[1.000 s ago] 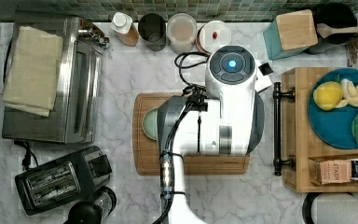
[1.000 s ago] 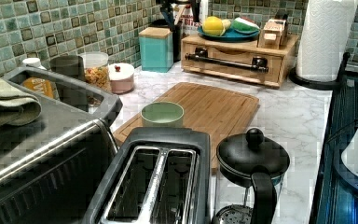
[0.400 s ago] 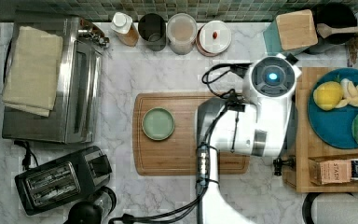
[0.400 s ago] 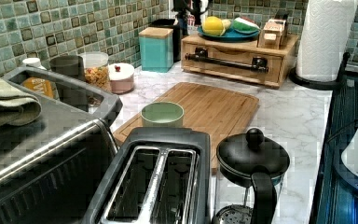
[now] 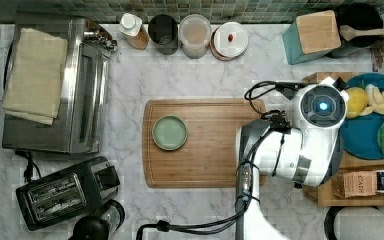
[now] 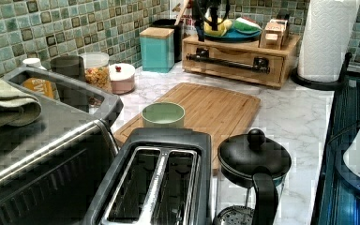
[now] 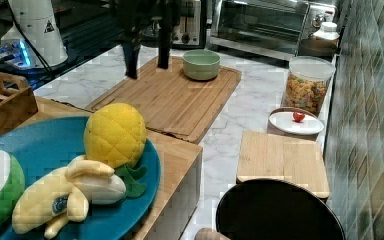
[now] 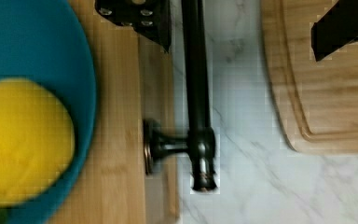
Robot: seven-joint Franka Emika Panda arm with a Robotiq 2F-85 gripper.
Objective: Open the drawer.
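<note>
- Drawer (image 6: 236, 63) position: it is seen closed in the front of a light-wood box standing on the marble counter (image 5: 130, 90), at the top view's right and at the far end of the left view.
- The black bar handle (image 8: 197, 93) is carried on black mounts across the drawer front, with the end of the bar and one mount (image 8: 161, 145) shown in the wrist view.
- The gripper (image 8: 242, 23) is seen with its fingers (image 8: 140, 14) spread apart, one above the wooden box top and the other above the cutting board (image 5: 205, 145), with the handle bar lying between them and untouched.
- In the right view the two dark fingers (image 7: 164, 35) are seen hanging separately above the board's near edge.
- The white arm (image 5: 300, 145) is located in the top view over the gap between the cutting board and the box.
- A blue plate (image 7: 130, 200) with a yellow plush pineapple (image 7: 115, 135) and a plush banana (image 7: 75, 192) is carried on the box top.
- A green bowl (image 5: 170, 132) is placed on the cutting board, well apart from the drawer.
- A toaster (image 5: 65, 192) and a toaster oven (image 5: 55, 85) are located at the top view's left.
</note>
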